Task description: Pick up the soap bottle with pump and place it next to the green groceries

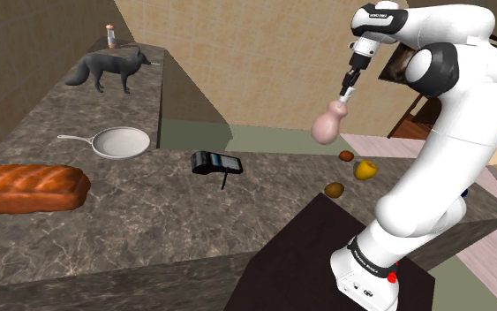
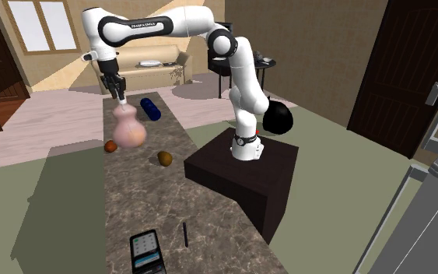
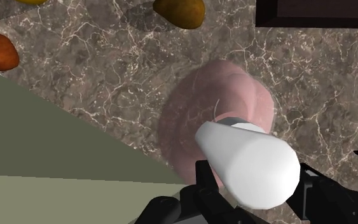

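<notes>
White cone-shaped pump head point(image 3: 247, 162) is sitting nearest the wrist lens, with the black two-finger gripper point(image 3: 255, 181) closing narrow around it and a finger point(image 3: 206, 184) pressing on each side; the tool is holding the bottle by its top. Beneath it the pale pink, see-through, pear-shaped soap bottle point(image 3: 190, 121) is hanging clear of the dark veined stone counter point(image 3: 107, 63), not touching it. In the shoulder view the bottle is showing at 2 o'clock from picture centre. Loose produce is lying on the counter at 4 to 5 o'clock from it: a yellow lumpy piece point(image 1: 365, 168), a brown potato-like piece point(image 2: 164, 158) and an orange-red round piece point(image 2: 110, 146). Which of these is meant as the green groceries I cannot tell. Judging handling: the bottle is probably light and fairly stiff, and its smooth round belly is likely slippery and too broad for the jaws, so the pump and neck are looking like the sensible hold. Hanging from that one narrow point, it may swing or twist when moving. As for containers, the bottle's fill level is not readable through the pink. A grey round skillet point(image 1: 118, 141), at 9 o'clock from the bottle in the shoulder view, is lying with nothing in it.
</notes>
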{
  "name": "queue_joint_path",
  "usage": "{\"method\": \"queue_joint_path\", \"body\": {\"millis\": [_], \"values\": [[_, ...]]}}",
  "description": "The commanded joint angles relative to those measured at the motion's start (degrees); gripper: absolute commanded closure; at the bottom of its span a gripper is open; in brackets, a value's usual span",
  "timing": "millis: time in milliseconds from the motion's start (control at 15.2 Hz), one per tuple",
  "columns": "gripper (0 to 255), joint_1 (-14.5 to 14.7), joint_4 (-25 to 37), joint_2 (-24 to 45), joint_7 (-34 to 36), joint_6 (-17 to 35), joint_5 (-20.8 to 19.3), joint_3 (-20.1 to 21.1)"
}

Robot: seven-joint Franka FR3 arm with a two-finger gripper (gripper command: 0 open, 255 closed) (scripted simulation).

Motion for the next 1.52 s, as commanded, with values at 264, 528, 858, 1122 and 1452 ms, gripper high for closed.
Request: {"method": "queue_joint_path", "body": {"millis": [264, 528, 858, 1122, 1452], "values": [[255, 0.3, -5.0, -0.3, 0.0, 4.9, -0.1, 0.1], [255, 0.5, -8.1, -0.3, -0.1, 7.9, 0.0, 0.2], [255, 0.6, -11.5, 0.1, -0.2, 11.6, 0.2, 0.3], [255, 0.6, -13.9, 0.6, -0.4, 14.5, 0.5, 0.4], [255, 0.6, -16.6, 1.6, -0.7, 18.1, 0.9, 0.6]]}}
